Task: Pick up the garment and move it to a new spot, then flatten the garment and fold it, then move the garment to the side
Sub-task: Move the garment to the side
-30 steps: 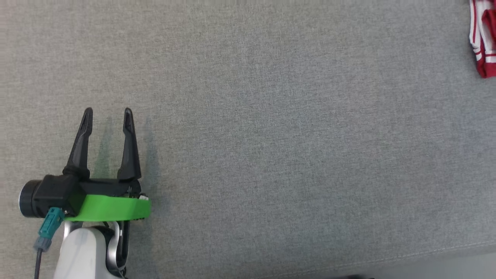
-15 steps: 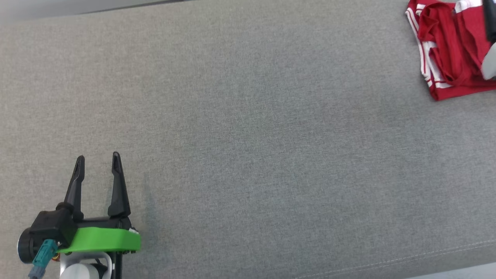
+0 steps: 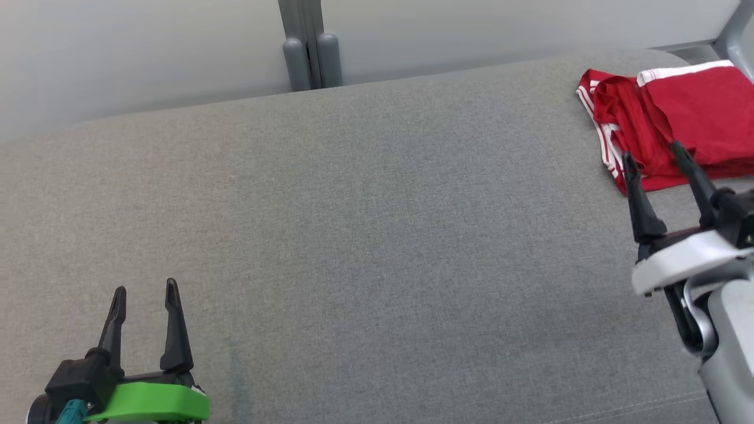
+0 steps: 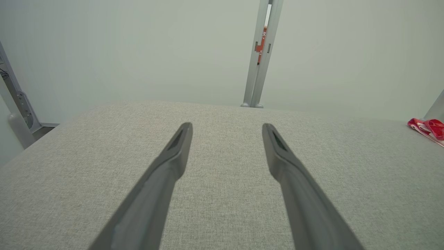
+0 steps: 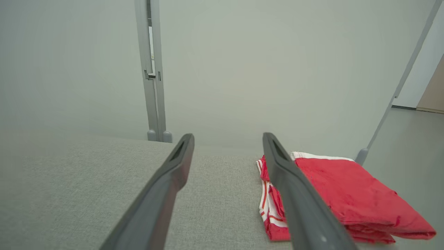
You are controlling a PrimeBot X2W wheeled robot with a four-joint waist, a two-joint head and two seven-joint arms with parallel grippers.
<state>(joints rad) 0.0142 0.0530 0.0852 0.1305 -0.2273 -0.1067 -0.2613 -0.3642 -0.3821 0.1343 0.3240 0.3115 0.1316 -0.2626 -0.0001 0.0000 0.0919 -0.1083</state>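
Head view: the red garment with white stripes (image 3: 701,106) lies folded at the far right of the grey fabric worktop (image 3: 377,235). It is just ahead of the right hand (image 3: 652,150), which is spread wide and empty. The left hand (image 3: 145,285), also wide and empty, is well apart from it.

Left wrist view: the garment (image 4: 428,126) sits far off to the right.

Right wrist view: the garment (image 5: 347,187) lies ahead and to the right, with nothing in between.

High head, low wrists
Head camera looks down from behind left gripper (image 3: 145,287) and right gripper (image 3: 652,149); wrist cameras skim low ahead of each; all share the garment (image 3: 695,112).
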